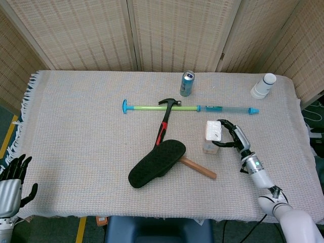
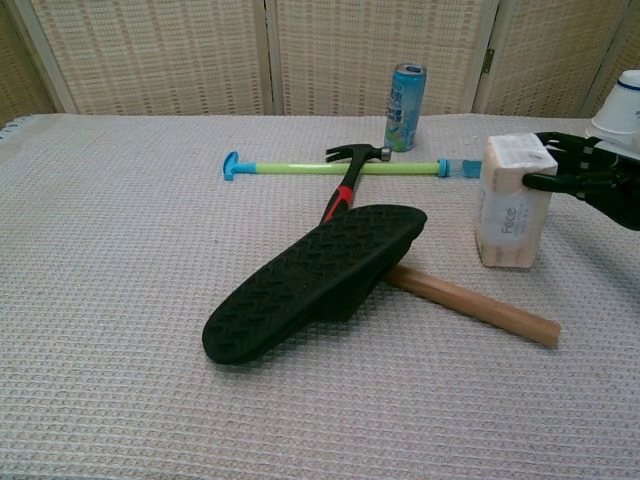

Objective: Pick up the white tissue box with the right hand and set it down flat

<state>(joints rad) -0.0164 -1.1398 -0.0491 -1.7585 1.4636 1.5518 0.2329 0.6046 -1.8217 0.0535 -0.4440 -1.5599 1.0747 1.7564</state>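
The white tissue box (image 1: 211,135) (image 2: 510,205) stands upright on its narrow end on the woven cloth, just behind the wooden handle. My right hand (image 1: 234,137) (image 2: 585,175) reaches in from the right and grips the box near its top, thumb on the near side and fingers behind. At the bottom left corner of the head view, off the table's edge, my left hand (image 1: 11,185) holds nothing, its fingers apart.
A black slipper (image 1: 156,163) lies over a hammer (image 1: 164,124) in the middle. Behind the box runs a green and blue rod (image 1: 190,108), with a can (image 1: 187,83) beyond it. A white bottle (image 1: 264,85) stands at the back right.
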